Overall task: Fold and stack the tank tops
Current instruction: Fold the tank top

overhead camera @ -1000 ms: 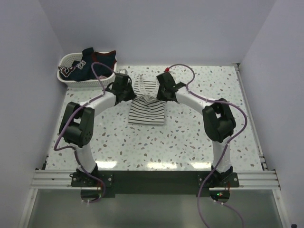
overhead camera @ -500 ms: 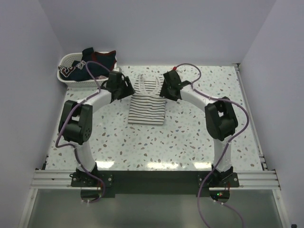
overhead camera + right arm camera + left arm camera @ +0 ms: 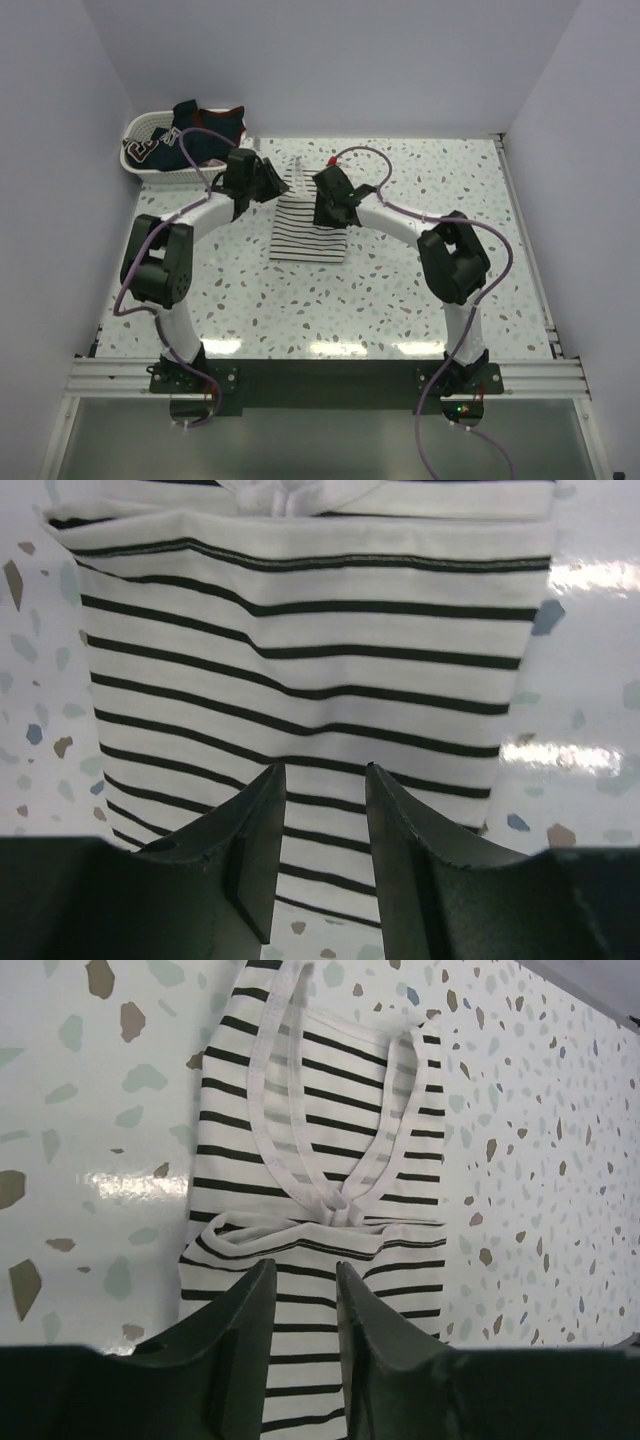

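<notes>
1. We see the striped tank top (image 3: 310, 238) lying flat on the desk (image 3: 420, 290) between the two arms. Its lower part is folded up over the body and its straps point toward the far side.
2. The left gripper (image 3: 305, 1278) hangs over the left half of the shirt, just short of the folded edge. Its jaws stand a narrow gap apart, with nothing between them.
3. The right gripper (image 3: 325, 775) hangs over the folded striped panel. Its jaws are likewise part open and hold nothing.
4. From the wrist views we cannot quite tell whether either pair of fingertips touches the cloth.
5. A dark navy tank top (image 3: 205, 130) with red trim sits heaped in a white basket (image 3: 135, 158) at the desk's far left corner, well apart from the striped one.
</notes>
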`<state>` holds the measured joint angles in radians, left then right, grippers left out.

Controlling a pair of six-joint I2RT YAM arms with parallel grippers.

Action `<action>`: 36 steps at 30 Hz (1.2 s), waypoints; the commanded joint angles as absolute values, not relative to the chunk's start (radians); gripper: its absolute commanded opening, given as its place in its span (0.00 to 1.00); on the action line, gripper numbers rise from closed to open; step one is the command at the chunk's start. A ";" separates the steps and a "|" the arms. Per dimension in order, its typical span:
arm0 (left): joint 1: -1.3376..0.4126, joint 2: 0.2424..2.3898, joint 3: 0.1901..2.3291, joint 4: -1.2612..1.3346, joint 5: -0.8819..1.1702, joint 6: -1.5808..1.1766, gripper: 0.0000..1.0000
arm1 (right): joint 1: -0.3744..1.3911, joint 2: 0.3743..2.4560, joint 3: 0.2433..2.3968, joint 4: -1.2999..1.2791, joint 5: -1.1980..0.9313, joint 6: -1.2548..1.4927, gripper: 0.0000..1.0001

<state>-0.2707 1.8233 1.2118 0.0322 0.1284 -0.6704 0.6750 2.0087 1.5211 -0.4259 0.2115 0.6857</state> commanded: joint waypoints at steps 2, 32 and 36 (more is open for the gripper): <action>-0.273 1.930 1.264 0.150 0.219 -0.678 0.29 | 0.646 2.103 1.652 -0.358 0.150 0.661 0.41; -0.308 1.846 0.965 0.155 0.041 -0.844 0.23 | 0.724 2.066 1.307 -0.311 0.135 0.706 0.41; -0.340 1.701 0.853 0.144 0.003 -0.867 0.23 | 0.781 1.979 1.186 -0.284 0.178 0.768 0.41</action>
<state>-0.3172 1.8019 0.9092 0.1432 0.0574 -0.8310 0.7452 1.9976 1.2972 -0.1837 0.1436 0.7170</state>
